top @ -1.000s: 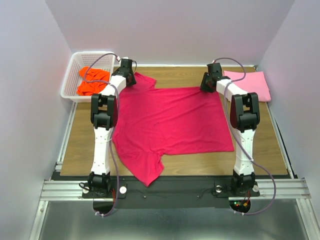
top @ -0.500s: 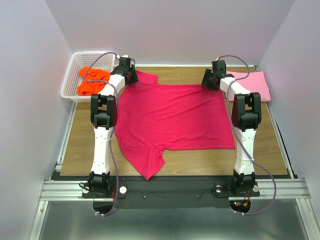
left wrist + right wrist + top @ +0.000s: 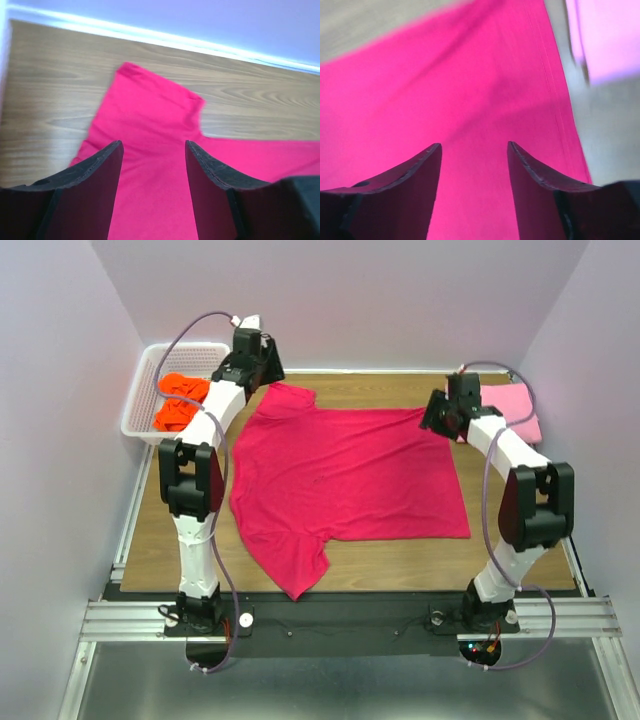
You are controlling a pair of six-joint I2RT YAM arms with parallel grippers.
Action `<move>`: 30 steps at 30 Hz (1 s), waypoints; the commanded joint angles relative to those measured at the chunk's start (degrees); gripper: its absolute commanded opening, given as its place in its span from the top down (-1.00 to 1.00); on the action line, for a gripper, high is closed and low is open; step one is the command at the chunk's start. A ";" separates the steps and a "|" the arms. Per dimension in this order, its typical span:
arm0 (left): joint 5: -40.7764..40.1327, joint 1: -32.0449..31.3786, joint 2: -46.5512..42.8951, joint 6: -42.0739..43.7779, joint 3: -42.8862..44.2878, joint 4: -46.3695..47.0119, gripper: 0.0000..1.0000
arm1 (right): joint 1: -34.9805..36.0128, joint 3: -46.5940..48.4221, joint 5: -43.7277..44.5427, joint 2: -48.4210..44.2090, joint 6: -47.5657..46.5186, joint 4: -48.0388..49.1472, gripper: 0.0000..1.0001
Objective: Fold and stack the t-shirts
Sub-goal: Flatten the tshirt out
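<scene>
Centrally, crimson t-shirt (image 3: 350,475) flat, orange t-shirt (image 3: 172,408) — in basket (image 3: 137,402)

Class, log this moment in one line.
left fingers: open | right fingers: open | red t-shirt: flat, unheld | orange t-shirt: in basket

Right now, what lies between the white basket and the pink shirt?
The red t-shirt, spread flat on the table, as the top view shows.
</scene>
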 commanded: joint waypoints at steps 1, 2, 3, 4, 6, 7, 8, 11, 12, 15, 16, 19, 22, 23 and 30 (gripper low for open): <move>1.99 -6.73 -1.98 3.45 -0.74 1.37 -0.25 | -1.08 -9.26 1.63 -7.97 4.82 -2.86 -0.19; 2.43 -8.14 -1.54 4.32 0.57 1.37 -0.21 | -1.26 -12.68 1.81 -9.31 5.35 -3.48 -0.18; 2.52 -9.20 -0.06 4.68 1.28 1.46 -0.19 | -1.43 -14.54 1.81 -10.89 5.71 -4.18 -0.17; 3.30 -11.21 0.82 4.94 3.11 1.46 -0.17 | -1.78 -15.87 1.29 -13.25 5.89 -6.10 -0.15; 4.18 -12.55 3.72 4.86 5.06 1.55 -0.13 | -2.14 -19.12 1.46 -15.99 6.15 -10.22 -0.11; 4.97 -13.60 4.69 4.42 6.72 2.07 -0.09 | -2.31 -20.09 1.81 -18.61 6.59 -11.64 -0.05; 5.24 -14.04 5.75 4.16 7.43 2.42 -0.07 | -2.40 -21.05 1.90 -19.77 6.94 -12.96 -0.02; 6.90 -15.19 9.61 2.41 9.97 5.13 0.02 | -2.49 -24.05 1.72 -23.11 8.52 -17.45 0.04; 8.74 -15.97 11.62 1.18 10.77 5.67 0.04 | -2.49 -25.36 1.64 -24.60 9.39 -19.11 0.05; 10.34 -17.38 15.50 0.64 14.02 7.08 0.05 | -2.58 -27.30 1.46 -25.76 10.54 -20.45 0.06; 10.34 -17.74 16.38 0.82 14.73 7.26 0.06 | -2.66 -27.83 1.55 -26.11 10.81 -20.79 0.08; 10.43 -17.91 18.67 0.82 15.52 8.05 0.06 | -2.84 -29.85 1.46 -26.20 12.03 -20.89 0.14; 9.55 -17.91 20.17 1.34 15.09 8.66 0.07 | -2.84 -31.43 0.24 -25.59 12.48 -20.89 0.17; 9.29 -17.91 20.43 1.43 15.00 8.93 0.07 | -2.93 -32.04 0.05 -25.50 12.74 -20.89 0.17; 7.79 -17.04 23.24 0.38 14.73 9.02 0.08 | -3.02 -34.07 0.40 -24.53 13.36 -20.80 0.17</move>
